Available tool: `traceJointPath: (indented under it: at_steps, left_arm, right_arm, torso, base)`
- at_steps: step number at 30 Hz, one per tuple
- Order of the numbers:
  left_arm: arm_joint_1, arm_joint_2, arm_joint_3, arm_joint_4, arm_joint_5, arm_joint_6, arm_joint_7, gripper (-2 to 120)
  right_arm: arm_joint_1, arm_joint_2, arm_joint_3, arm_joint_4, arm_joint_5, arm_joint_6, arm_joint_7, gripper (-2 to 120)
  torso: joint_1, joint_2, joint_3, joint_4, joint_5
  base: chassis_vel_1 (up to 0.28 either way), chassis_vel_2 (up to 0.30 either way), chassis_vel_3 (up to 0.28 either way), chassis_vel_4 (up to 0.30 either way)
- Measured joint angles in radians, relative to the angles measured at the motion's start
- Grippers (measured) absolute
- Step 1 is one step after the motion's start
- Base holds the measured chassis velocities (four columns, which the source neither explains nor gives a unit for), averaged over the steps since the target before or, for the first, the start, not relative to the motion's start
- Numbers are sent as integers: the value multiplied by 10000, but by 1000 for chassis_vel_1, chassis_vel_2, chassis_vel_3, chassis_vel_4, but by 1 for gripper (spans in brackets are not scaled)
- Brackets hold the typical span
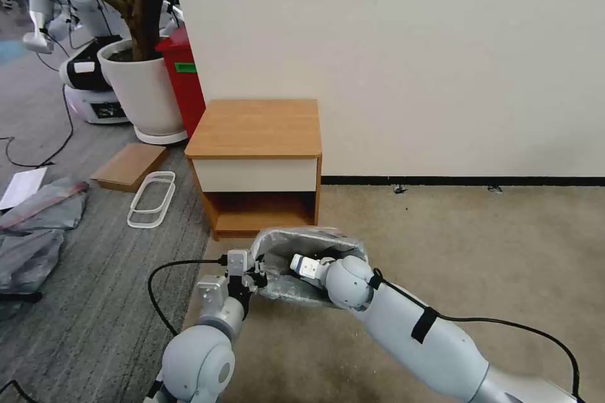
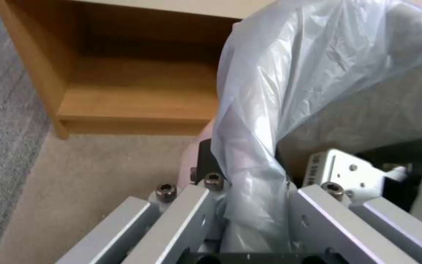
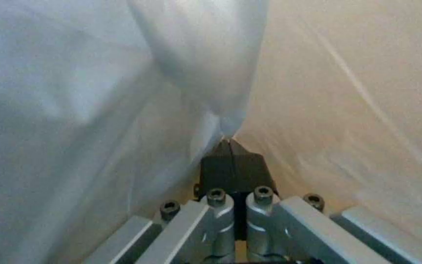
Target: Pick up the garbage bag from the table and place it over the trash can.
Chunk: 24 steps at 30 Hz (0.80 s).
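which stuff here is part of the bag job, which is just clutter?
In the job:
garbage bag, draped over the trash can, which it hides
left gripper, fingers astride the bag's edge
right gripper, shut inside the bag
nightstand, top bare

Just lying about:
plant pot
red bin
flat grey bags
white frames
wooden board
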Motion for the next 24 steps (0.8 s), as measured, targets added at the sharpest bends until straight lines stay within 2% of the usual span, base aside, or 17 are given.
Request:
traceJointPath:
  at_steps: [6, 11, 24]
  left_arm:
    - [-655, 78, 38, 376, -1290, 314, -768, 1]
    - [-684, 100, 8, 438, -1656, 437, -951, 1]
    - [-578, 327, 16, 482, -1681, 532, -864, 1]
  right_arm:
    - [-50, -280, -412, 669, 6, 7, 6, 0]
    - [20, -284, -632, 880, 12, 9, 7, 0]
    - [458, -294, -886, 887, 160, 14, -11, 0]
  torso:
    - [1, 0, 0, -2, -1]
    - [1, 0, 0, -1, -1]
    - [0, 0, 0, -1, 0]
  base:
    - [0, 0, 0, 0]
    - [0, 0, 0, 0]
    - [0, 0, 0, 0]
